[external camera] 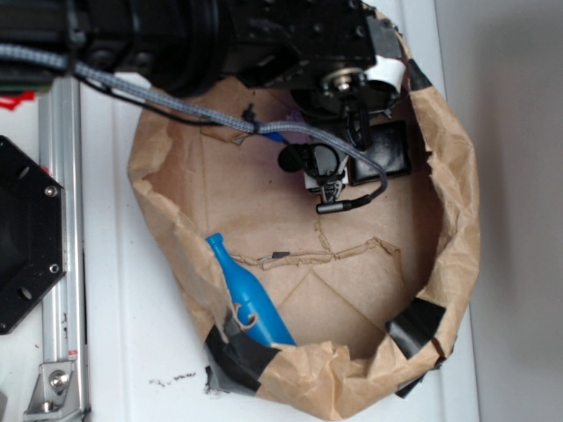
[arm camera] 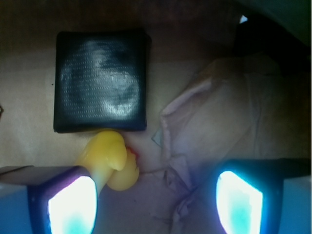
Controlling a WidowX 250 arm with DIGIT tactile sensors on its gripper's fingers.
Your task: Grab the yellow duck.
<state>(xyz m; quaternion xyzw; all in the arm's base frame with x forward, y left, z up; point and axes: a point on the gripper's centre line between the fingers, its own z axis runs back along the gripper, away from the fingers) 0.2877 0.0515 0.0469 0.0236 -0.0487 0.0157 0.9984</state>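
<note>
The yellow duck (arm camera: 111,158) lies on the brown paper just below the black square block (arm camera: 101,80) in the wrist view. It sits beside the tip of the left finger (arm camera: 70,204), partly overlapped by it. My gripper (arm camera: 156,202) is open, with a wide gap between the glowing pads and only crumpled paper in the middle. In the exterior view the gripper (external camera: 327,189) hangs over the upper middle of the paper bowl, next to the black block (external camera: 380,151); the duck is hidden there under the arm.
A crumpled brown paper wall (external camera: 453,202) with black tape rings the work area. A blue plastic bottle (external camera: 248,297) leans at the lower left inside it. A paper fold (arm camera: 214,131) rises right of the duck. A metal rail (external camera: 62,255) runs at left.
</note>
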